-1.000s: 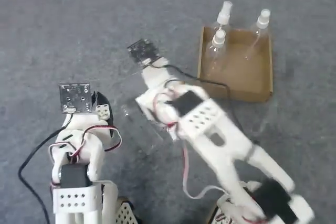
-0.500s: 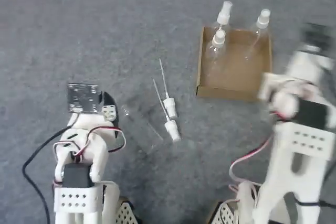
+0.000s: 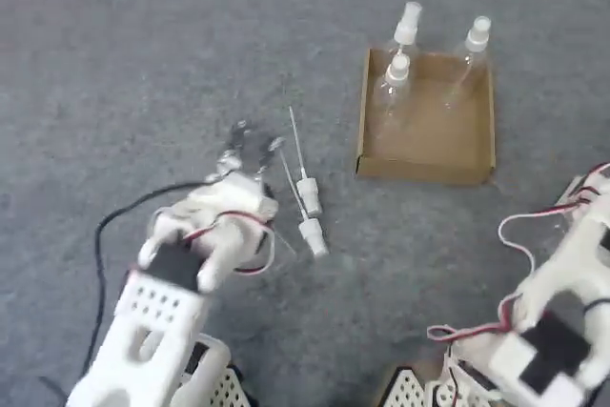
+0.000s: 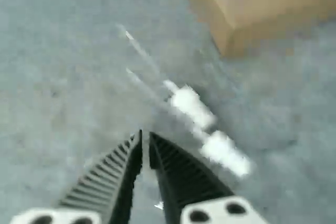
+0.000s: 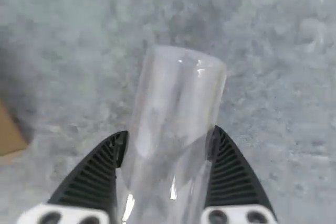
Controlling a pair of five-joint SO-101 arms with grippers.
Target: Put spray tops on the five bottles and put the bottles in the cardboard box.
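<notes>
L hand point(image 4: 145, 136) all but shut, holding nothing, just beside 2 spray tops point(image 4: 191, 103) lying loose on table point(image 3: 114, 73). R hand point(image 5: 168, 132) clamped round clear bottle point(image 5: 178, 93), outside cardboard box point(image 3: 424, 171); 3 topped bottles point(image 3: 394, 83) stand in box

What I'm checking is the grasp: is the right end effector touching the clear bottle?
Touching. The right wrist view shows the clear bottle pressed between both fingers of the right end effector, no gap on either side.
</notes>
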